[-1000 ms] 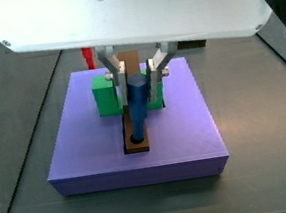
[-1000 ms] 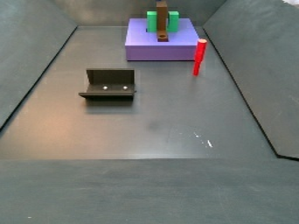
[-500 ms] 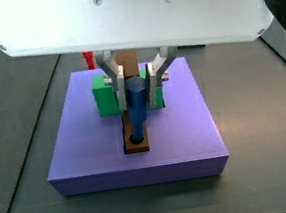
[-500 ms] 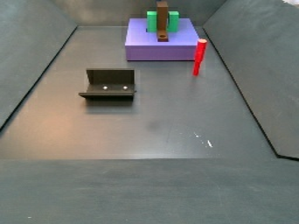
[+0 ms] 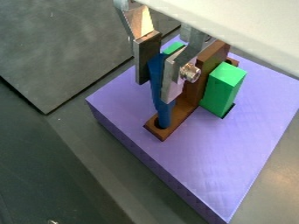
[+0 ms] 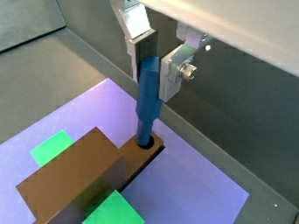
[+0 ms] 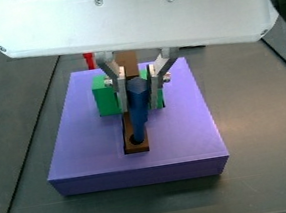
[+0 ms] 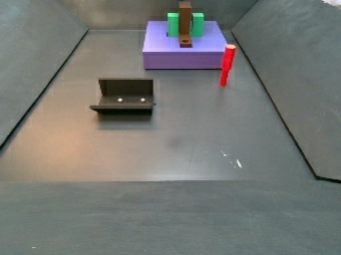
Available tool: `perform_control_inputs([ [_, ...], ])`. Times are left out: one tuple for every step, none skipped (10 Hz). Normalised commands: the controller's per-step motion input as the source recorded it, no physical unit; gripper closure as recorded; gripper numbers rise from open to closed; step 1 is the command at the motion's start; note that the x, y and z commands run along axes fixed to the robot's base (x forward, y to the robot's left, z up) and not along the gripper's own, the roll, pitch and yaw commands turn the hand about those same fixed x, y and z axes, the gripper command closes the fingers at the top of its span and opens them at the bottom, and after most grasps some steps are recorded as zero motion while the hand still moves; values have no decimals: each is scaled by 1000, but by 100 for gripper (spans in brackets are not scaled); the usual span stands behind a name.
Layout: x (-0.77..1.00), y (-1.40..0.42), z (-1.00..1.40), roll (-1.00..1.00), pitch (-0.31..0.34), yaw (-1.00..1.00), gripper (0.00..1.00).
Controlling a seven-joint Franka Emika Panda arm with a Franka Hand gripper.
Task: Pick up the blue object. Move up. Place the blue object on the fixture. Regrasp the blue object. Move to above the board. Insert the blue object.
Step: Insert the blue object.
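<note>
- peg (image 6: 149,92): blue, slim, upright; lower tip sits in the round hole of the brown bar (image 6: 73,171) on the board (image 5: 222,166). upper part is between the gripper's plates.
- long axis: close to vertical in a side view (image 7: 136,109), tip pointing down into the hole. both wrist views show it slanted, which i take to be camera angle; a small true tilt cannot be ruled out.
- why upright: judged, the hole runs down into the bar, so the peg must line up with it to slide in; holding it near the top leaves the lower end free to enter.
- gripper (image 5: 159,63): over the board, directly above the hole. silver fingers (image 5: 145,58) flank the peg's upper part and look pressed against it, so it reads as clamped on the peg, not released.
- insertion depth: tip is past the rim in a wrist view; how deep cannot be told.
- bar: lies flat on the board, hole at its near end in the side view; in that view the green block (image 7: 105,97) is at about 11 o'clock from the hole. its purpose is not clear from these views.
- red peg (image 8: 228,63): upright on the floor just beside the board's corner, at about 3 o'clock from it in the far side view; not involved.
- fixture (image 8: 124,96): empty on the floor, well apart from the board, at about 7 o'clock from it in that view.
- stage, judged: final insertion step, peg not yet let go.
</note>
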Motion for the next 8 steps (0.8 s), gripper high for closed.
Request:
perform_control_inputs([
  [94,-34,-66,0,0,0,100],
  [9,0,-143,-11,0,0,100],
  [0,0,-166,-23,0,0,100],
  [0,0,-174,-20,0,0,100],
  [-186,0,-40,-59,0,-23,100],
  [-309,-69,0,0,-51,0,100],
  [-131,-46,-34,0,-31,0,100],
  [-14,-43,-37,-9,-6,0,100],
])
